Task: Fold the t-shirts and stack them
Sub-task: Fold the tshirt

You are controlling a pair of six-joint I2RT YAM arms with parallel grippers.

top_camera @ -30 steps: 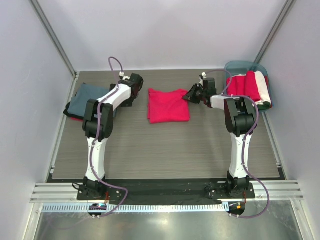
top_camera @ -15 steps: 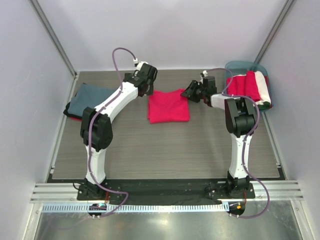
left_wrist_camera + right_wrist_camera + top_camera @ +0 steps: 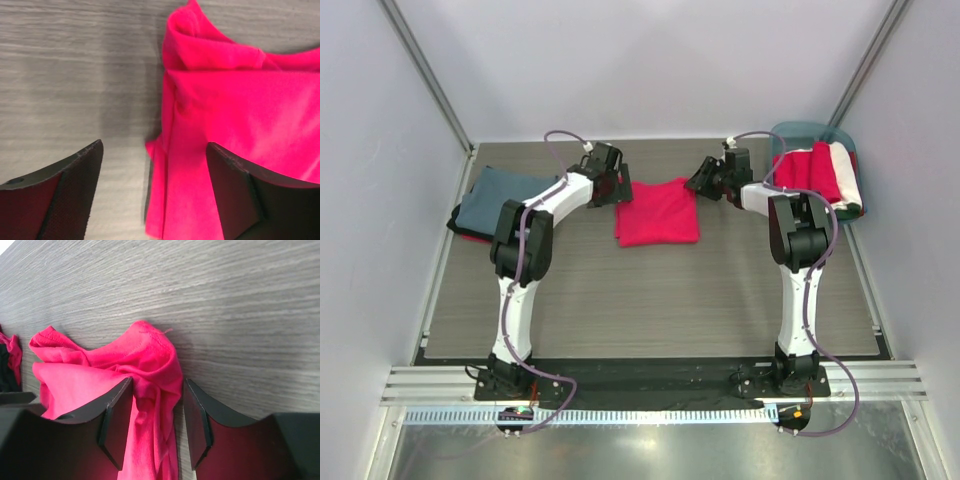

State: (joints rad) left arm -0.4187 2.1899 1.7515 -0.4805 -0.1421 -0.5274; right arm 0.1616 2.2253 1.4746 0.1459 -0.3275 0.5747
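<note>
Since half a second ago the left arm has dropped from its raised pose, and the left gripper now sits low at the far-left corner of the crimson t-shirt. The right gripper has shifted only slightly at the far-right corner. The shirt itself has not moved.

The crimson t-shirt lies folded into a rough rectangle, flat on the table, mid-far between the arms.

In the left wrist view the left gripper is spread wide and straddles the shirt's left edge. One finger is over bare table, the other over cloth, and nothing is held.

In the right wrist view the right gripper is narrow, with a bunched fold of the shirt's corner lying between its fingers. The cloth humps up past the tips.

The teal tub stands at the far-right corner. It holds a red shirt and a white shirt, which drape over its near rim.

At the far left the blue-grey t-shirt lies on top of a small stack, with red and dark cloth showing beneath its near edge.
</note>
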